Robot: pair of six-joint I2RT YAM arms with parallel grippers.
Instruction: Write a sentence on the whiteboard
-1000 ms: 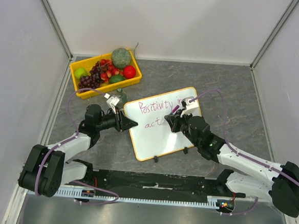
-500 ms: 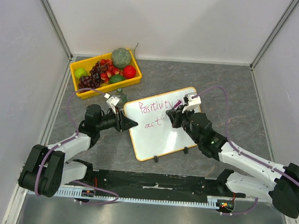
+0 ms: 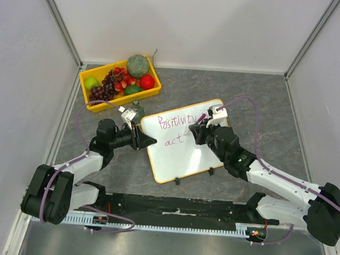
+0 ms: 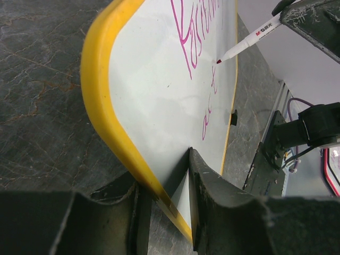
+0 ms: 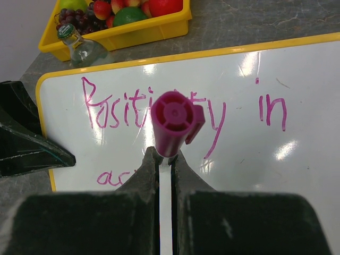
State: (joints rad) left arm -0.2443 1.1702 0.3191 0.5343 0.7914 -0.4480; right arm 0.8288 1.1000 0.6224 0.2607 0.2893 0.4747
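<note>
One whiteboard (image 3: 180, 151) is tilted up off the table (image 3: 265, 105), and its yellow frame is pinched between the left fingers (image 3: 146, 140), which are clamped on the edge. From there the board stretches away to lie under the right fingers (image 3: 197, 134). The right fingers are clenched around one marker (image 5: 172, 123) with a magenta cap end and a white barrel printed "M&G". Its tip is at the board's surface, though actual contact is not clear. The sentence (image 5: 186, 111) is in pink and runs in two lines. The line farther from the right fingers reads "Positivity in", and the line just by the marker tip reads "act". Two black feet (image 3: 178, 180) sit on the board's near edge. Beyond the left fingers stands one yellow tray (image 3: 125, 99) of fruit – grapes, a red fruit, green ones – and between it and the board one small glass bottle (image 3: 137, 109). The writing on the bottle's green cap is too small to read.
</note>
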